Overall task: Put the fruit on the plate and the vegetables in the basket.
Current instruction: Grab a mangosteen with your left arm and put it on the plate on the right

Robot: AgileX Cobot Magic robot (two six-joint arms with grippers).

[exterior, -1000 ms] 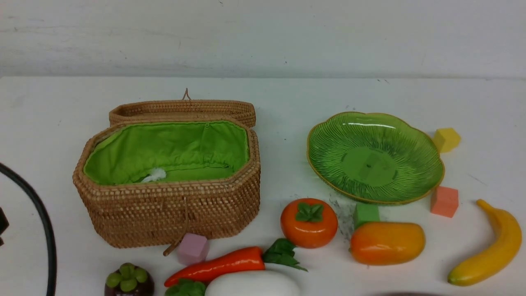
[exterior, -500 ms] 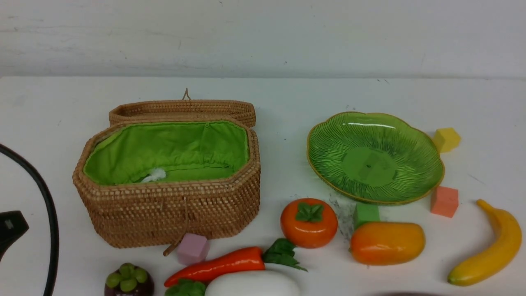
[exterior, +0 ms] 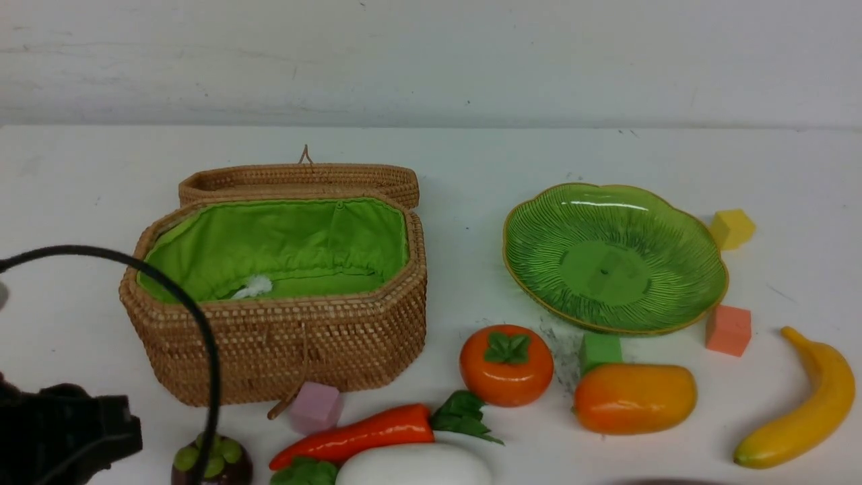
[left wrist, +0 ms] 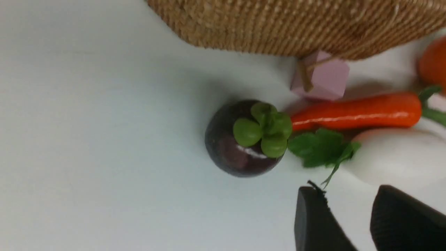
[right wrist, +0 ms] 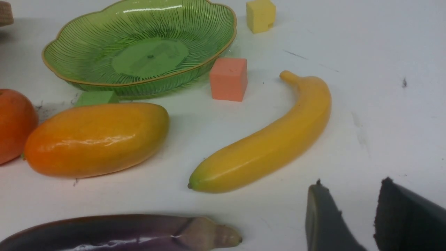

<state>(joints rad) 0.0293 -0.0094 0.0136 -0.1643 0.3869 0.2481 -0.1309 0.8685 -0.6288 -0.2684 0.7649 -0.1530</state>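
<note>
Left wrist view: left jaws a little apart, nothing between them, well above the white desk (left wrist: 87, 122). Just ahead of the gap, the leafy end of the long white radish with green leaves (left wrist: 393, 157). Long axis along the line from one jaw to the other. Closing as they stand would pinch it lengthwise, so probably a wrist turn first. Small round dark purple mangosteen (left wrist: 245, 139) off to one side, just beside the leaves. Glossy orange carrot (left wrist: 355, 113) parallel, beyond the radish.

Front view: radish (exterior: 414, 467) at the near edge, tan woven wicker basket with green lining (exterior: 283, 350) open behind it. Left arm clearly nearer.

Right wrist view: right jaws apart, empty, near the yellow banana (right wrist: 271, 139).
</note>
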